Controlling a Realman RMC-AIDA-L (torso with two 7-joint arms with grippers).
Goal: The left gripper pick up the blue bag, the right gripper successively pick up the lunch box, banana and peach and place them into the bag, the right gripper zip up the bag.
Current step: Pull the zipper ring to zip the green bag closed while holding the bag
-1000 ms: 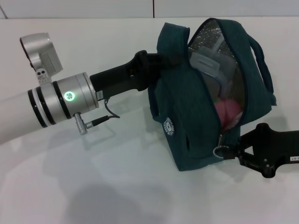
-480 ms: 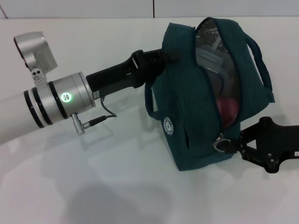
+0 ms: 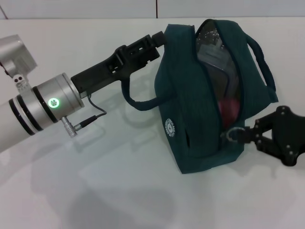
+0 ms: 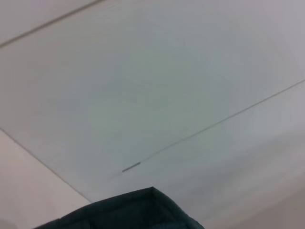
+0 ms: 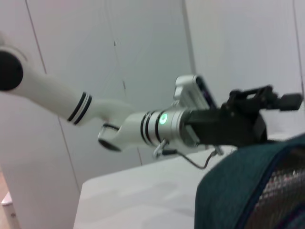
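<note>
A: Status? The blue bag stands on the table, mouth unzipped; lunch box and pink peach are inside, banana unseen.

B: Only zipping appears left. Right gripper pinches the ring pull at the near end. Left gripper, arm stretched across, has let go of the bag's far rim.
</note>
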